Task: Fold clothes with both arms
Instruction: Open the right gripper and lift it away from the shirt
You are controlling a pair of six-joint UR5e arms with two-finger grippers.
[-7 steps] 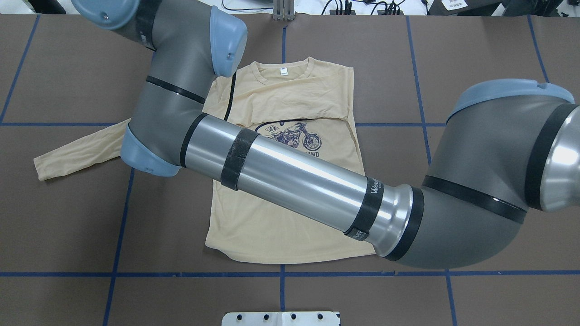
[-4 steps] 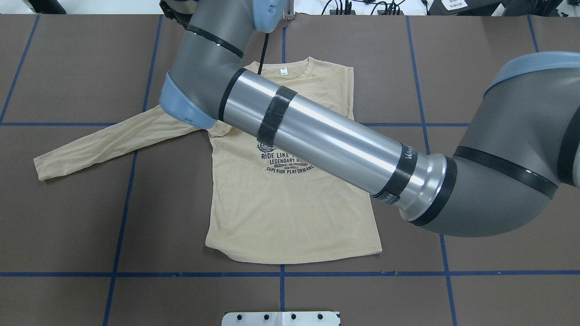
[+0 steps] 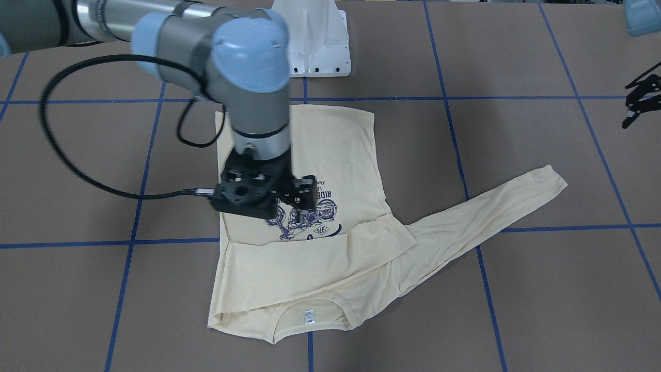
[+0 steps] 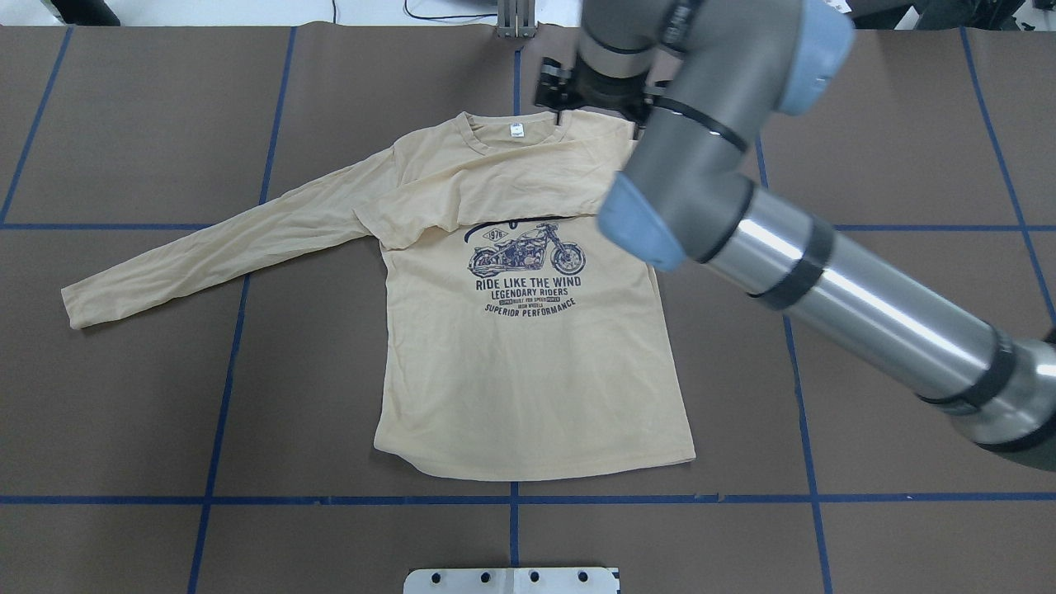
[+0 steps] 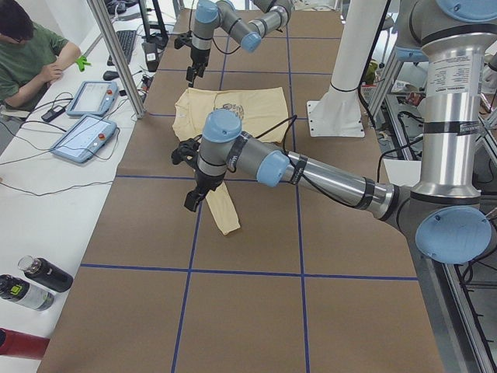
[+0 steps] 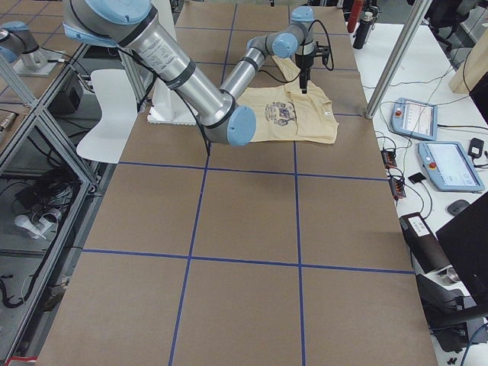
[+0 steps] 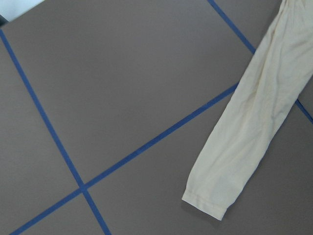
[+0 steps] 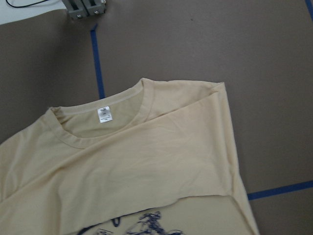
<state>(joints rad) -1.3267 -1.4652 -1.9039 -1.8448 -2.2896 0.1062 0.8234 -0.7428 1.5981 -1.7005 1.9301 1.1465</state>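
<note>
- Currently the T-shirt point(image 4: 528, 371) lies flat and face up on the brown table point(image 4: 124, 412). Its neck points to the far edge and its hem lies near the robot, just short of a blue tape line point(image 4: 247, 500).
- Navy motorcycle print point(image 4: 528, 264) is open to view mid-chest. The white neck label point(image 4: 516, 129) shows inside the collar.
- One sleeve point(image 4: 495, 194) is folded across the chest. Its lower edge touches the top of the print.
- The other sleeve point(image 4: 206, 256) runs out straight to the left, slanting nearer as it goes. Its cuff point(image 7: 208, 203) rests on bare table beside a tape crossing.
- Right arm point(image 4: 866, 289) comes in from the right and reaches to the shirt's far right shoulder.
- Right gripper point(image 3: 303, 196) hangs raised above the shirt, clear of the fabric. Nothing is in its grasp. Its fingers are apart.
- Left arm point(image 5: 326, 175) stretches out toward the left end of the table.
- Left gripper point(image 3: 638, 106) hangs above the table near the cuff and does not touch it. Its fingers look spread apart, though it shows small at the frame edge. It holds nothing.
- White pedestal base point(image 3: 312, 41) stands just beyond the hem on the robot's side.
</note>
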